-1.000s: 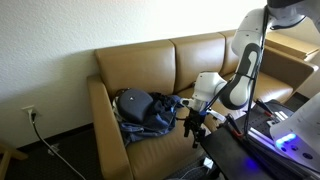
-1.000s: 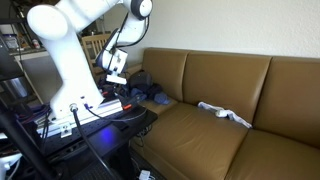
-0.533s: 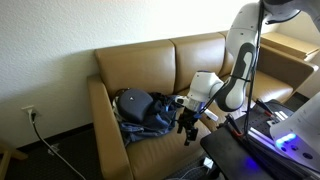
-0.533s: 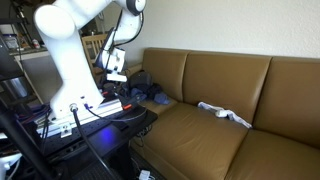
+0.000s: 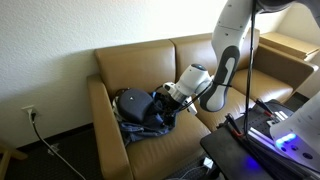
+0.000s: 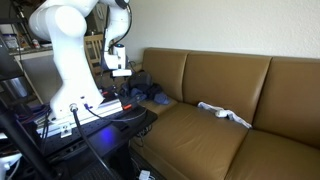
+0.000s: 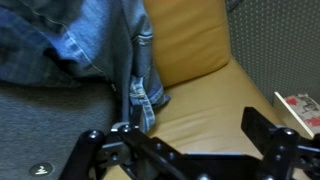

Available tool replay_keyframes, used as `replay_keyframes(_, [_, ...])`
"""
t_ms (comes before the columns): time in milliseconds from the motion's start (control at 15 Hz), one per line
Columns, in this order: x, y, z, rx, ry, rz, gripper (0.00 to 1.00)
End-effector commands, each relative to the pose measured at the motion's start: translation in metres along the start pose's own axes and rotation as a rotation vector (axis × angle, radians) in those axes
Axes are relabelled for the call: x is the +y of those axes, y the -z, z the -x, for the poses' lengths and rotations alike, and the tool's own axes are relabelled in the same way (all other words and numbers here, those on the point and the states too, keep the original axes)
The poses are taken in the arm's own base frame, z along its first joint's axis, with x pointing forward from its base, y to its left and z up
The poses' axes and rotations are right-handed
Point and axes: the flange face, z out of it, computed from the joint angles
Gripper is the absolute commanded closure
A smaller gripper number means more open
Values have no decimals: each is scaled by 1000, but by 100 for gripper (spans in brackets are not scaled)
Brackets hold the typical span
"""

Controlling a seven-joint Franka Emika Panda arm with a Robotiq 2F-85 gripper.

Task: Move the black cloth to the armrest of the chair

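Tan leather sofa: long seat in both exterior views, clothes heap at the end nearest the robot base.
White arm: bent down over the seat, wrist aimed at the heap.
Armrest: bare padded top, just beyond the heap, on the side away from the gripper.
Black cloth: probably the dark rounded mass atop the heap, though fuzzy at this size; on the seat cushion near the armrest, not on it.
Denim: blue folds, hem hanging toward the tan cushion, filling the upper left of the wrist view.
Gripper: jaws spread wide, 2 fingers with nothing between them; at the heap's near edge.
Key relation: black cloth lying between gripper and armrest, so likely a reach onward over the denim, then a carry in the same direction.
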Motion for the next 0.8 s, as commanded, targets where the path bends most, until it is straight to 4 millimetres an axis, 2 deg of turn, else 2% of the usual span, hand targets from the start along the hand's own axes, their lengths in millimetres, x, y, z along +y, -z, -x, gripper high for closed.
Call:
replay_keyframes(0, [8,-1,1,-24,-8,37,0])
replay_keyframes(200, [7,-9,3,-56,-7,43,0])
replay_keyframes(400, [66,-3,-17,-20,-83,201,0])
replay_keyframes(533, [98,2,-33,-8,-84,304,0])
replay_keyframes(600, [111,3,-39,-8,-77,353,0])
replay_keyframes(733, [119,-4,-35,-44,-63,415,0])
